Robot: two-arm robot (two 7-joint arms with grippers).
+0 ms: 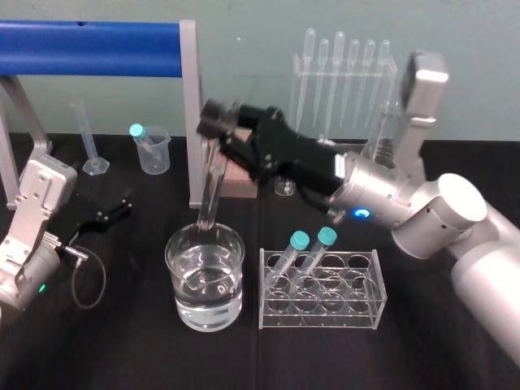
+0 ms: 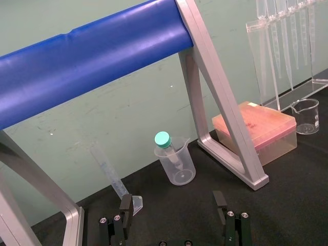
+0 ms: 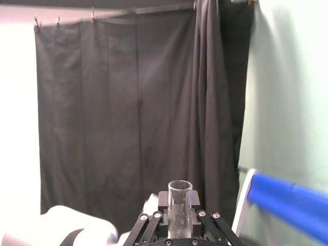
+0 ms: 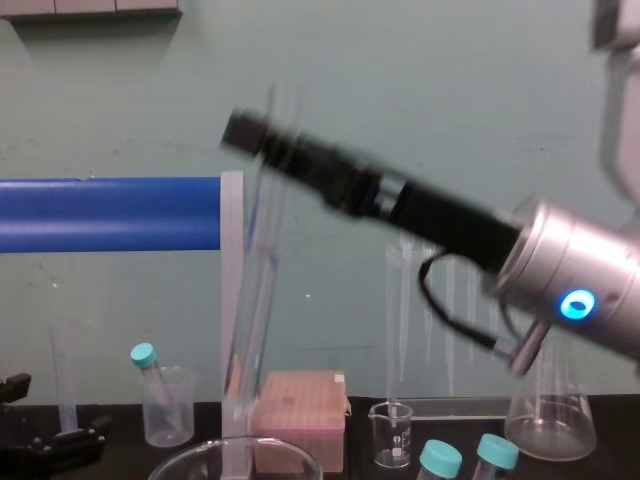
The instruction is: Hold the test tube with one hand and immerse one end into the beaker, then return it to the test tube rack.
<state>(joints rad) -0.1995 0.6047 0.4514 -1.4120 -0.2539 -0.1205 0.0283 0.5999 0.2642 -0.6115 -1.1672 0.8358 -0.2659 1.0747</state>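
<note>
Above the beaker (image 1: 185, 280), our right gripper (image 1: 218, 130) clamps the test tube (image 1: 211, 188) nearly upright, lower end seemingly inside the rim; our left gripper (image 1: 114, 210) sits spread, well apart.

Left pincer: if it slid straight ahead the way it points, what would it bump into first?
Probably the small cloudy plastic beaker holding a teal-capped tube: it sits dead ahead of the open left pincer. Depth is hard to judge, but only the clear graduated cylinder appears nearer, off to the left.
</note>
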